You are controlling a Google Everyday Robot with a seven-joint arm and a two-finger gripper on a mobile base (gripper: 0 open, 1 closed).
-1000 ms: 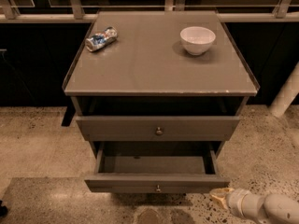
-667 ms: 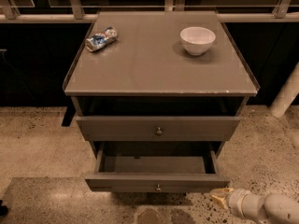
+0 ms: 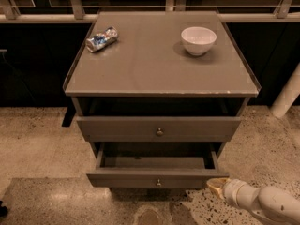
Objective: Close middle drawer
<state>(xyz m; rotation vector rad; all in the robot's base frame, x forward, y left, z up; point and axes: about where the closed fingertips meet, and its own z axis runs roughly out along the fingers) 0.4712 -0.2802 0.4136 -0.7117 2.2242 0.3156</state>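
Note:
The middle drawer [image 3: 157, 176] is the lower of the two grey drawers that show. It stands pulled well out, with its deep empty box open to view and a small round knob [image 3: 158, 183] on its flat front. My gripper [image 3: 216, 185] comes in from the lower right on a white arm. Its yellowish tip is at the right end of this drawer's front and seems to touch it. The drawer above [image 3: 159, 128] is pulled out a little. The bottom drawer is hidden below.
On the cabinet top [image 3: 154, 64] a white bowl [image 3: 198, 40] stands at the back right and a crumpled drink can [image 3: 101, 39] lies at the back left. A railing runs behind the cabinet. Speckled floor [image 3: 37, 144] lies around it. A white post [image 3: 287, 97] stands at the right.
My gripper has edged up and left toward the drawer's front right corner. The middle drawer's front sits slightly further in than before.

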